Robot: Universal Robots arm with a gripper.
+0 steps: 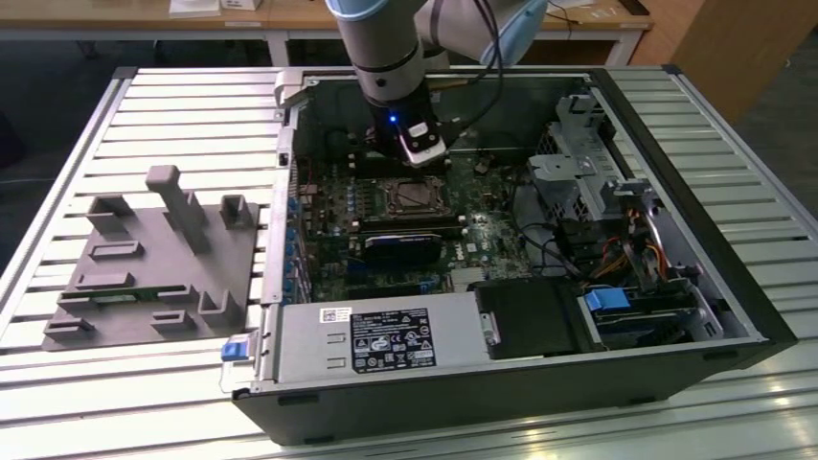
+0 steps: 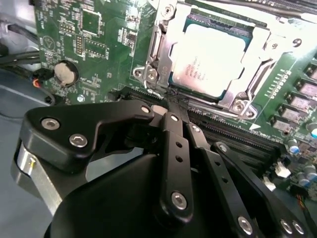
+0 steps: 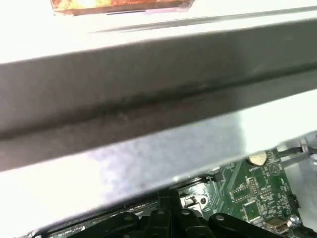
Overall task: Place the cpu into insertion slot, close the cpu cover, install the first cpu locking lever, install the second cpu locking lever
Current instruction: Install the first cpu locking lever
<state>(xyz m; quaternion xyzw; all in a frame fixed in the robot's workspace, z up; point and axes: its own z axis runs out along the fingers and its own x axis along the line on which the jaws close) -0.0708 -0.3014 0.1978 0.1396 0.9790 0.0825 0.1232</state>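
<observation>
**Chip seated, cover down, gripper at the socket's edge**

Now, from the left of the exterior view: a grey moulded fixture (image 1: pixel 160 259) with blocky posts lies on the ribbed metal table (image 1: pixel 715 105). Right of it, the open computer case (image 1: pixel 511 383) holds the green motherboard (image 1: pixel 335 254). The arm's gripper (image 1: pixel 422 158) hangs at upper centre, just above the insertion slot (image 1: pixel 412 195).

In the second wrist view, the matt black fingers (image 2: pixel 174 124) meet at their tips, jaws closed on nothing visible, at the socket's near edge. The cpu (image 2: pixel 208 57), a flat pale metal square, sits in the slot at upper centre. The cpu cover (image 2: pixel 159 49), a thin silvery frame, lies flat around it. A round coin battery (image 2: pixel 65 73) sits at the left.
</observation>
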